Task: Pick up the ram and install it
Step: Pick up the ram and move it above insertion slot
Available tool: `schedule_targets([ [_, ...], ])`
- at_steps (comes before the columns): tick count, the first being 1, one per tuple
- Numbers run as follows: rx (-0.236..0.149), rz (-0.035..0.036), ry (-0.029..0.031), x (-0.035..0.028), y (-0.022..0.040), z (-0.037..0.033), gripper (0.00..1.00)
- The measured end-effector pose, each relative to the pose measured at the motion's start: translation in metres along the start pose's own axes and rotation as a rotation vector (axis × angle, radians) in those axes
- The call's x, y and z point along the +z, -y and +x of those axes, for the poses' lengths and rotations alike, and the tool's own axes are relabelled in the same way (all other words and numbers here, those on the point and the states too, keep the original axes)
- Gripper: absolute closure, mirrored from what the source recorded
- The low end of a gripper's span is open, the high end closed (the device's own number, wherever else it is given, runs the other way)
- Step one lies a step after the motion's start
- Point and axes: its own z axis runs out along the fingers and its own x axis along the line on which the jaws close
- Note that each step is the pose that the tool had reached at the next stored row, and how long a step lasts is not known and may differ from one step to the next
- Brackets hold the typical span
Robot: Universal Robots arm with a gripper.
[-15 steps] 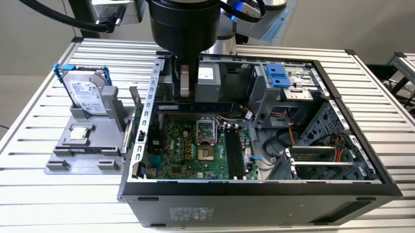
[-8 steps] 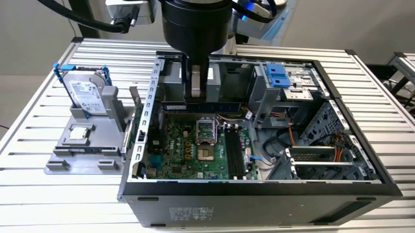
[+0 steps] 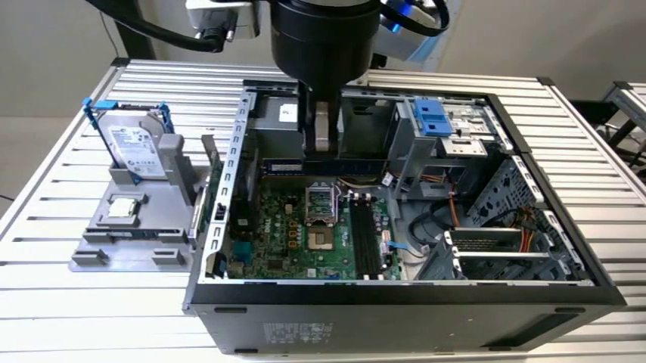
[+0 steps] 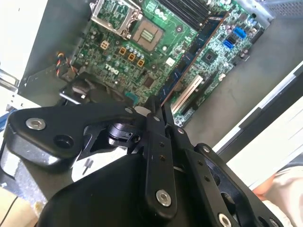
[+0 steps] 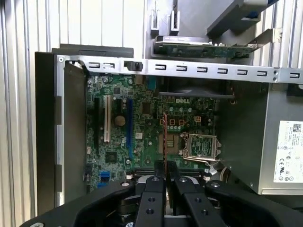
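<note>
1. The ram (image 3: pixel 355 162) is clamped at its middle by the clenched end effector (image 3: pixel 321 150), upper centre of the exterior view.
2. Its long axis is laid across the frame; the black memory slots (image 3: pixel 365 233), lower and slightly right, are aligned top-to-bottom.

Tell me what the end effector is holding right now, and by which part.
The end effector is shut on the ram, pinching its two flat faces along the upper long edge, roughly midway along its length.
</note>
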Motion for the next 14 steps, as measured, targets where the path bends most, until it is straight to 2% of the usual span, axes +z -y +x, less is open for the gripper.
schedule_targets([
  [10,0.0,-0.0004,0.0,-0.0002,0.0257,0.0003,1.0],
  [14,0.007,-0.0001,0.0,-0.0003,0.0332,0.0004,1.0],
])
